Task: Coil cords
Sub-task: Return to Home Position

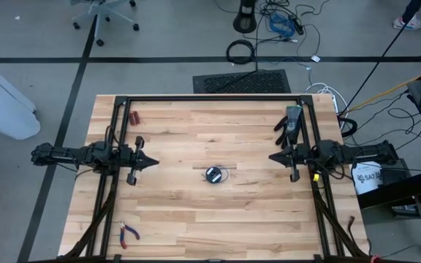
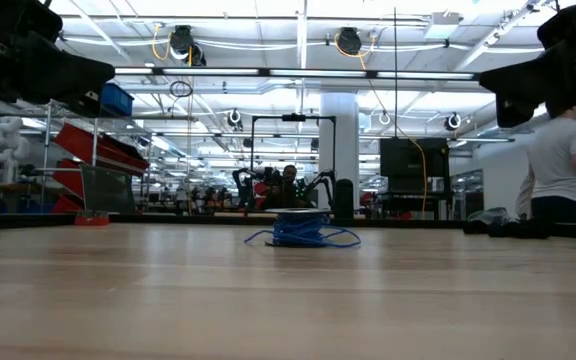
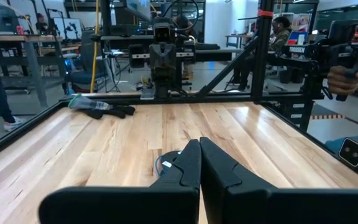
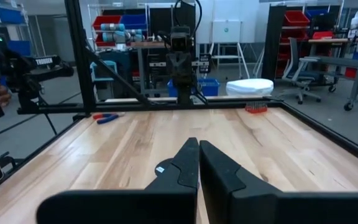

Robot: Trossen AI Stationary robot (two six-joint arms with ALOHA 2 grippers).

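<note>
Centrally, cords (image 1: 213,174) rest on wooden table (image 1: 196,219); workshop (image 2: 298,60) behind.

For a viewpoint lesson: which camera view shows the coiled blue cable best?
The low view: the cable lies unobstructed, coil and loose loops side-on. High view: small, from above. Left wrist: a sliver behind the left gripper. Right wrist: nothing sure.

Table (image 1: 218,219): your wood top, black frame | glove (image 1: 289,123): black, lying at the right rail | pliers (image 1: 129,233): red-handled, high view's lower left corner | red piece (image 1: 133,117): upper left corner, kind unclear | your floor: mat (image 1: 241,82), cable loop (image 1: 240,51), white bin (image 1: 2,102), chair (image 1: 107,11)
</note>
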